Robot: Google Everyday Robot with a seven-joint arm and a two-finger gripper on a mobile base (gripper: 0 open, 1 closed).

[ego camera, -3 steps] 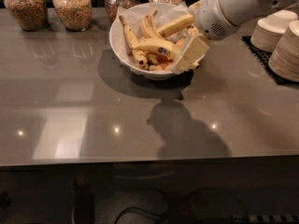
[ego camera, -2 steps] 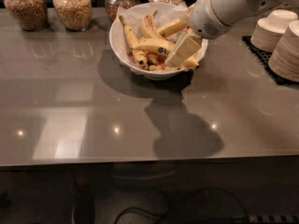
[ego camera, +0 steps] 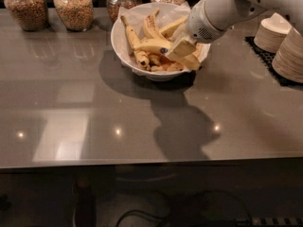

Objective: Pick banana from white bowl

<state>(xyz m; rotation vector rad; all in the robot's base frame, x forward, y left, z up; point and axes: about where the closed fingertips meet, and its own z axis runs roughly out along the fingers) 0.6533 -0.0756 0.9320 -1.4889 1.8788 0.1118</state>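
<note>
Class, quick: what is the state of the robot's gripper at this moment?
Gripper: inside the white bowl, next to the banana; open, closed or holding cannot be told.

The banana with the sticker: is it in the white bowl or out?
In. The banana lies inside the white bowl, gripper at its end.
</note>
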